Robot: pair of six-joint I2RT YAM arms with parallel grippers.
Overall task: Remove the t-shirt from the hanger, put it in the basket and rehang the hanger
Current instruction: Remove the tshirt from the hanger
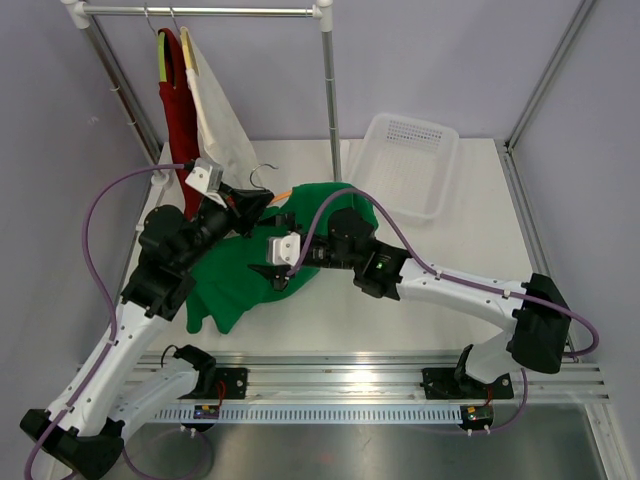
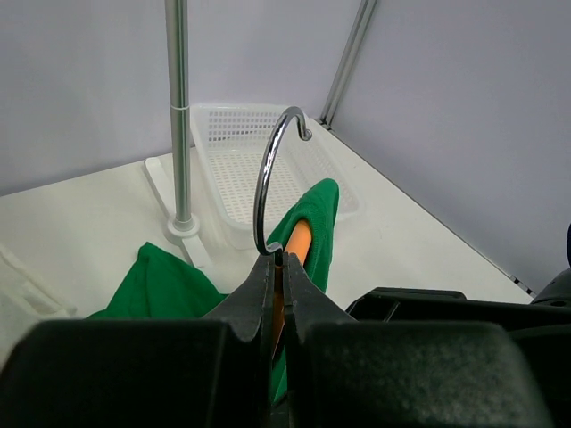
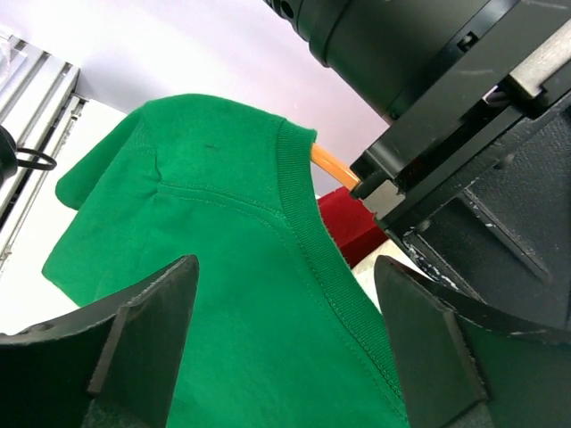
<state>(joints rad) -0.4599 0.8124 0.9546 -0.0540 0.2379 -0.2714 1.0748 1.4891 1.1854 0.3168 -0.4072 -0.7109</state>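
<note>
you've got the left gripper (image 2: 277, 272) clamped tight on the hanger (image 2: 300, 241) at the hook's base. your right gripper (image 3: 285, 267) gapes wide, holding nothing, facing the green t-shirt (image 1: 235, 285), which is mid-frame above the table (image 1: 330, 330), collar round the hanger.

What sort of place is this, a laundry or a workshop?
Most likely a robotics lab's test bench, not a real laundry: a left arm and right arm bolted to a rail at a white table, a small clothes rack and a plastic basket.
</note>
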